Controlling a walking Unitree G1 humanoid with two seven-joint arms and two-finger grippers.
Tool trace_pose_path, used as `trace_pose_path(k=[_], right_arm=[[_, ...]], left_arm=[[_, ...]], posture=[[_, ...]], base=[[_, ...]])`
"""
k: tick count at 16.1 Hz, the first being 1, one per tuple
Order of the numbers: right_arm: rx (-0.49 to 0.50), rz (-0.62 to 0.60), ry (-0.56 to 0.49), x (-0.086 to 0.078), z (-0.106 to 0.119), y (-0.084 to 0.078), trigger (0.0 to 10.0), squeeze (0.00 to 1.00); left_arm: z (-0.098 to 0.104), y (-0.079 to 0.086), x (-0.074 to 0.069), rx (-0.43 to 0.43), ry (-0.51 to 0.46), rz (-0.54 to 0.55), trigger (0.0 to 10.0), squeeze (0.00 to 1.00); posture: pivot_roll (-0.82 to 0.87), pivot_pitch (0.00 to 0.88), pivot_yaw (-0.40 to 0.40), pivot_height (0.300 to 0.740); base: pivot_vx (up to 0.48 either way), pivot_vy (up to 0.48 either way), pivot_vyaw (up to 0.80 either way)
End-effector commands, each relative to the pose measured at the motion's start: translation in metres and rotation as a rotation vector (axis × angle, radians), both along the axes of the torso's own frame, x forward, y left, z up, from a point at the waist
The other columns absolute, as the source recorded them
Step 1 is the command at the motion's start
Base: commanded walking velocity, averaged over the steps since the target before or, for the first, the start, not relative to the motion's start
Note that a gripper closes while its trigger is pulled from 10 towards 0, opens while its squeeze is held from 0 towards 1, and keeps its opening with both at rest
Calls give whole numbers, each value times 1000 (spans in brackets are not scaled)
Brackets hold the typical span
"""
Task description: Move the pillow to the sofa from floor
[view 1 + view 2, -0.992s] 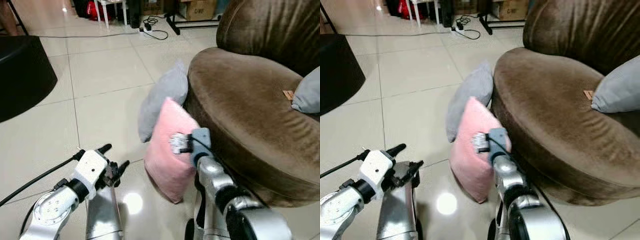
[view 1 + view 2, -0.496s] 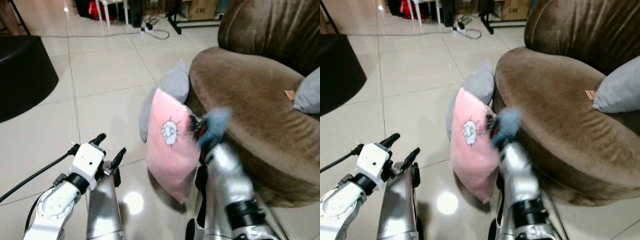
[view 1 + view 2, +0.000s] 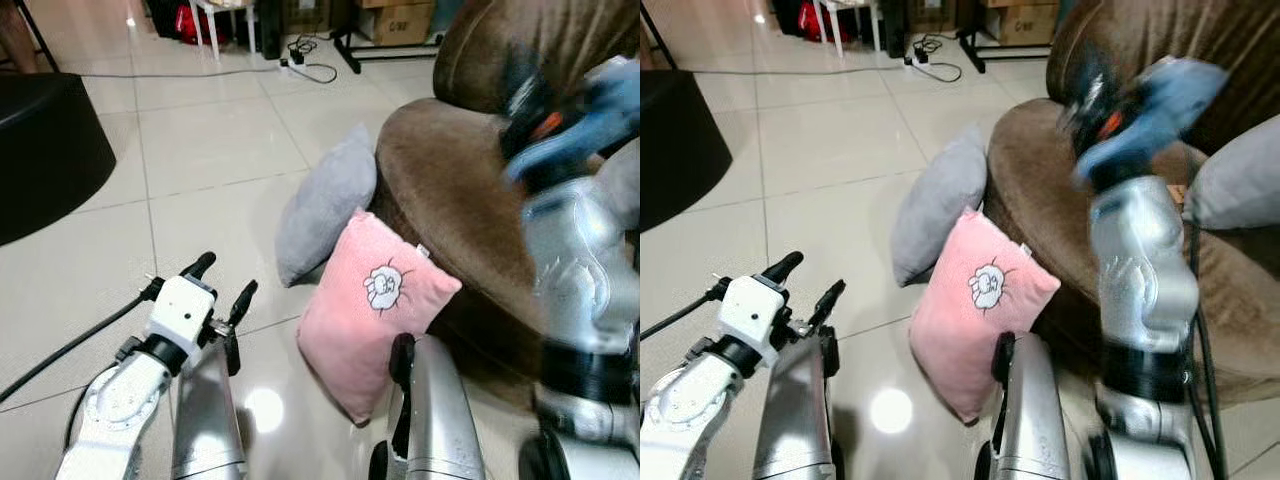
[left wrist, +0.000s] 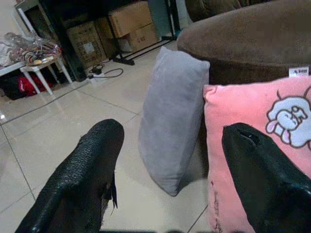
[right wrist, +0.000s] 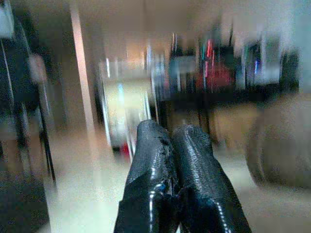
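Pink square pillow (image 3: 375, 305) with a white sheep print leans on the tiled floor (image 3: 200, 150) against the brown velvet sofa (image 3: 450, 190), beside a grey pillow (image 3: 325, 200). Left gripper (image 3: 220, 285) hovers nearby, fingers spread; right gripper (image 5: 175, 145), raised, has fingers pressed together on nothing.

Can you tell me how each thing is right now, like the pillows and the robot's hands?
Pink pillow: on the floor, leaning on the sofa, not held.
Grey pillow: standing on the floor against the sofa.
Second grey pillow: lying on the sofa seat.
Left hand: open, empty, pointing at the pillows.
Right hand: shut, empty, raised high above the sofa, blurred.
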State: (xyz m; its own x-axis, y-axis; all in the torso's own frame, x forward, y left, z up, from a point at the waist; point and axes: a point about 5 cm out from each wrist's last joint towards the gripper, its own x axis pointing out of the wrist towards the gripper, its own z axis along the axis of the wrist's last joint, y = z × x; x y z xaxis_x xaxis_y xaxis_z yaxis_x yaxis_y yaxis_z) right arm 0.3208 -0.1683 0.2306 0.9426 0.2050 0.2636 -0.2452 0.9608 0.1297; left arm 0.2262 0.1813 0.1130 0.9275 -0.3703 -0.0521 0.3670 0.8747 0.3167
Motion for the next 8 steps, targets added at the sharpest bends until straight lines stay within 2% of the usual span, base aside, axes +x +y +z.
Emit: trace_pose_path(k=[1, 2, 3, 5, 6, 8], right_arm=[[-102, -13, 259, 0, -52, 9, 10000, 0], [-137, 4, 371, -4, -78, 14, 10000, 678], [-201, 38, 496, -12, -108, 20, 10000, 1000], [-227, 69, 594, -19, -136, 29, 10000, 1000], [-204, 48, 623, -17, -146, 30, 10000, 1000], [-152, -90, 701, -7, -172, 29, 10000, 1000]], left_arm=[[-2, -3, 0, 15, 4, -5, 10000, 0], [-3, -3, 0, 19, 8, -5, 10000, 0], [-4, -2, 1, 33, 18, -3, 10000, 0], [-7, -2, 2, 54, 37, -19, 10000, 0], [-9, -3, 2, 61, 49, -35, 10000, 0], [-17, -5, 0, 87, 100, -85, 10000, 0]], posture=[[56, 0, -56, 400], [62, 0, -58, 400], [66, 0, -58, 400], [61, 0, -46, 400], [56, 0, -39, 400], [55, 0, -21, 400]], base=[[0, 0, 0], [0, 0, 0], [0, 0, 0], [0, 0, 0], [0, 0, 0], [0, 0, 0]])
